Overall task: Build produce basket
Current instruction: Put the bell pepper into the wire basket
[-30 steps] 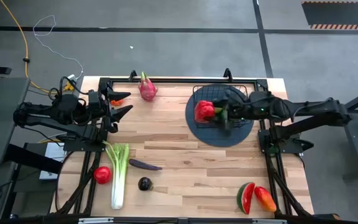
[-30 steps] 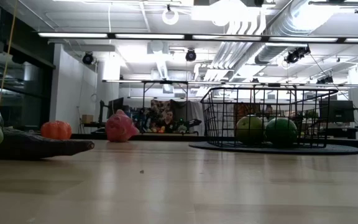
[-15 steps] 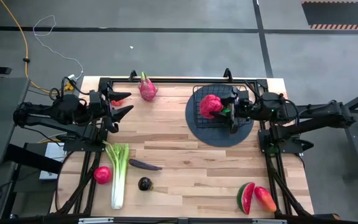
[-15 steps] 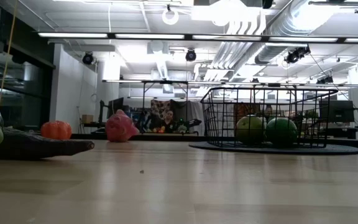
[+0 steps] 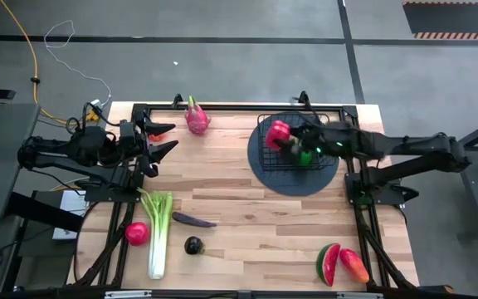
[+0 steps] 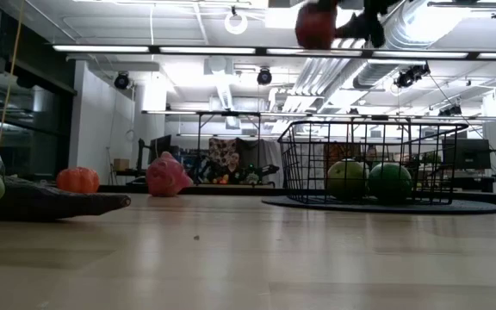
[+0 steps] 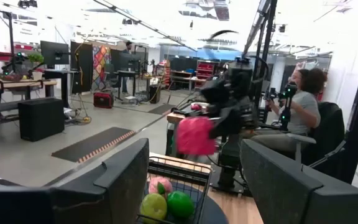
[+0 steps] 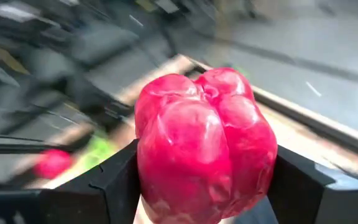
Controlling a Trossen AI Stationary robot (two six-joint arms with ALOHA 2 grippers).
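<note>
Black wire mesh forms the square, low-sided basket point(image 5: 293, 145), which in the high view sits on a dark round flat mat point(image 5: 264, 170) at the far right of the pale wooden plank surface point(image 5: 247, 208). The right gripper point(image 5: 287, 143) reaches over the basket, clenched around a glossy red lobed bell pepper point(image 5: 277, 132). The left gripper point(image 5: 163, 138) waits at the far left edge with its fingers spread and nothing between them. A pink dragon fruit point(image 5: 196, 118) lies near the far edge, and a small orange fruit point(image 5: 153, 135) shows beside the left gripper. Toward the near left lie a green celery stalk point(image 5: 158, 231), a red round fruit point(image 5: 136, 233), a purple eggplant point(image 5: 193, 220) and a dark round fruit point(image 5: 192, 245). At the near right, a watermelon slice point(image 5: 328, 263) touches a red-orange mango point(image 5: 353, 265).

From the low view, the pepper point(image 6: 316, 26) hangs high above the basket point(image 6: 368, 164), which holds two green round fruits point(image 6: 368, 181). The dragon fruit point(image 6: 168, 176) and the orange fruit point(image 6: 77, 180) rest farther left.

Through the left wrist view, the pepper point(image 7: 194, 135) is held above the basket point(image 7: 176, 186), where green fruits and a peach-coloured one point(image 7: 160, 185) lie. A person point(image 7: 303, 102) sits in the room beyond.

Up close in the right wrist view, the pepper point(image 8: 207, 149) is gripped between the two dark fingers point(image 8: 114, 180).
</note>
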